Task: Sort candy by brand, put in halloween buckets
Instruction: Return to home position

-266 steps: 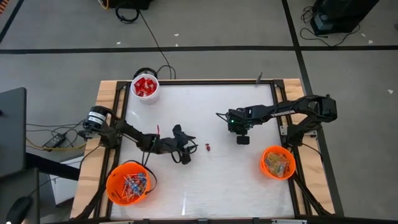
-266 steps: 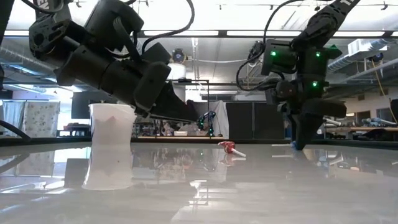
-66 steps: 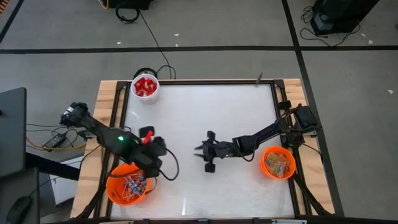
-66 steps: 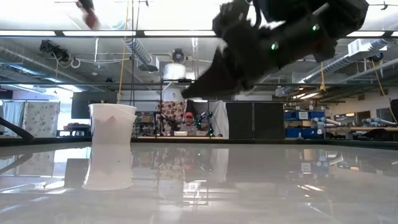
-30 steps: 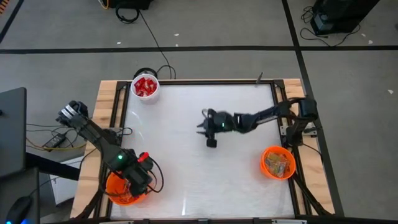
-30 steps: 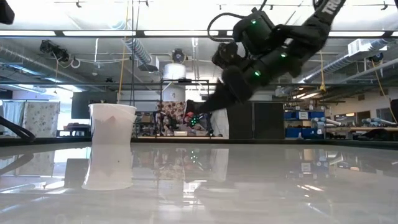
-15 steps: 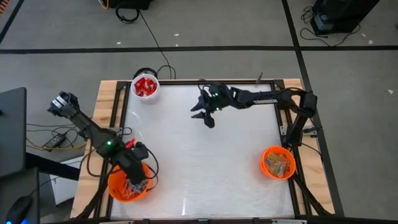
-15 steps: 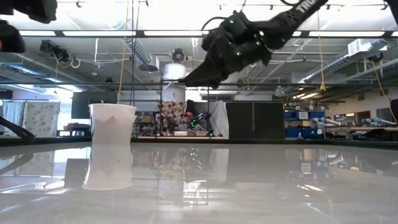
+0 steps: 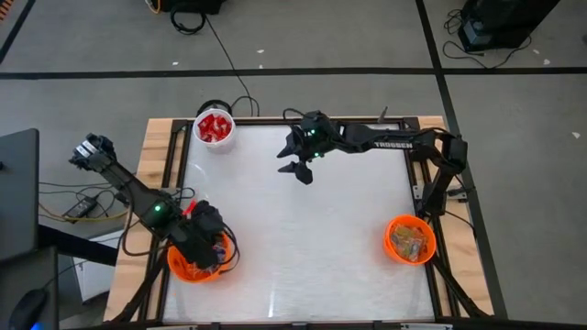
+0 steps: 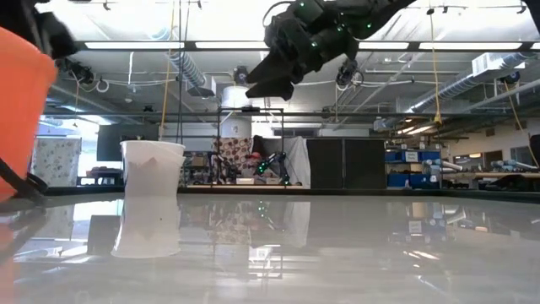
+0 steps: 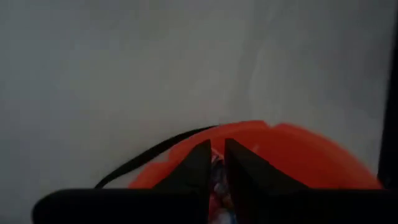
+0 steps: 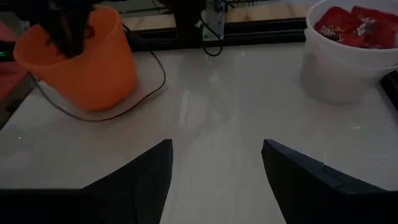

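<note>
Left gripper (image 9: 207,240) sits over orange bucket (image 9: 183,268) at lower left, fingers almost together, nothing seen held. Right gripper (image 9: 293,165) is spread wide and empty at upper centre. White pail (image 9: 215,142) of red packets (image 9: 214,126) at upper left; second orange bucket (image 9: 389,240) at lower right.

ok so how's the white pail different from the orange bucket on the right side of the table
The white pail looks smaller than the right orange bucket. The pail holds red packets, the bucket paler wrapped pieces. In the high view the pail sits top left, the bucket lower right. Both are round, upright and open-topped.
</note>
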